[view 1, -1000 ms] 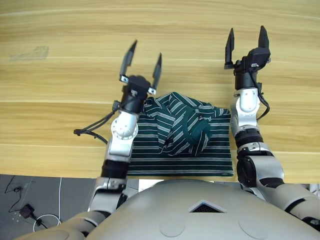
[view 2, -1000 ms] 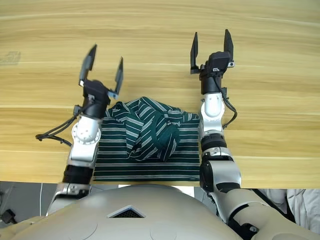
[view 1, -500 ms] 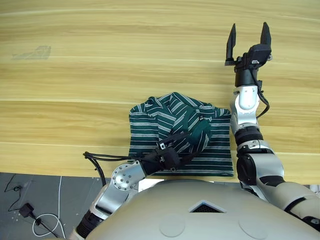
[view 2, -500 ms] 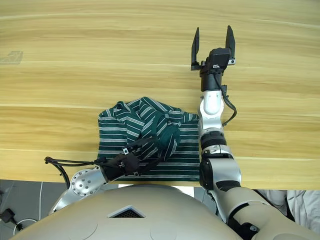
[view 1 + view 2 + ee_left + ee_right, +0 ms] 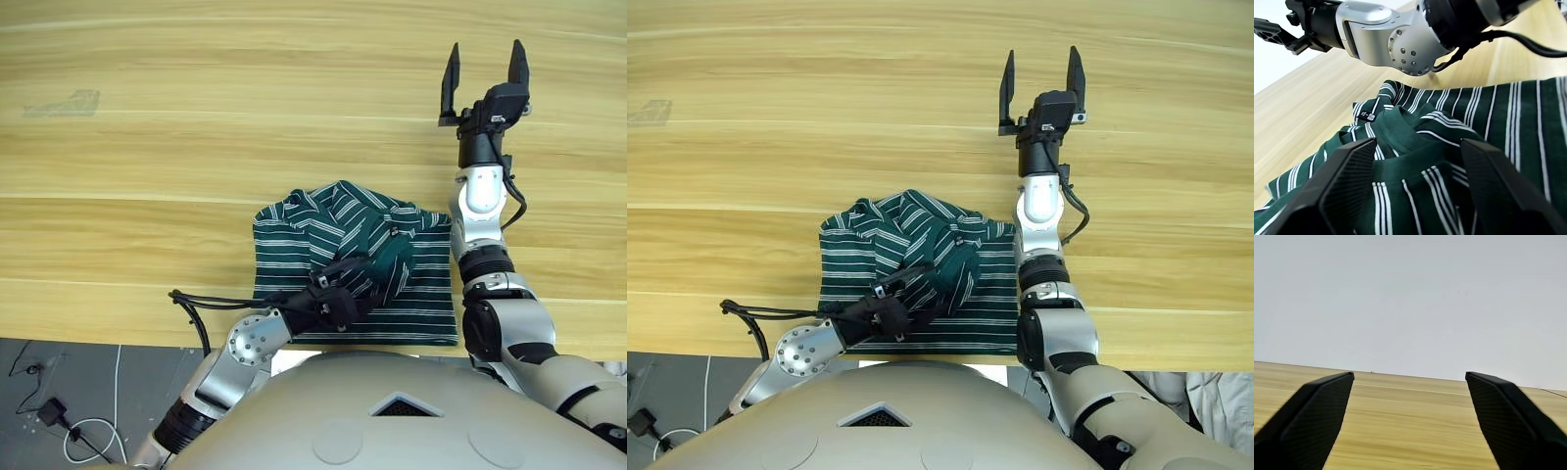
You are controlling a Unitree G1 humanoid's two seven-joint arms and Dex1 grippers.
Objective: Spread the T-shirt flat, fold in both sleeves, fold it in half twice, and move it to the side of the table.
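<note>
A dark green T-shirt with white stripes (image 5: 284, 245) lies near the table's front edge as a rough rectangle, with a bunched lump in its middle (image 5: 1400, 132). My left gripper (image 5: 355, 274) comes in low from the front edge and is open over the shirt's near middle, its fingers (image 5: 1347, 181) on either side of the bunched cloth. My right gripper (image 5: 485, 51) is open above bare wood, well beyond the shirt's far right corner, with nothing between its fingers (image 5: 1317, 406).
The light wooden table (image 5: 147, 166) stretches wide to the left, right and far side of the shirt. A faint grey mark (image 5: 59, 103) shows on the far left. A black cable (image 5: 196, 299) loops off my left forearm by the front edge.
My left arm has pulled back from the shirt's far left corner to the front edge and now points in over the shirt's near middle. The right gripper has hardly moved.
</note>
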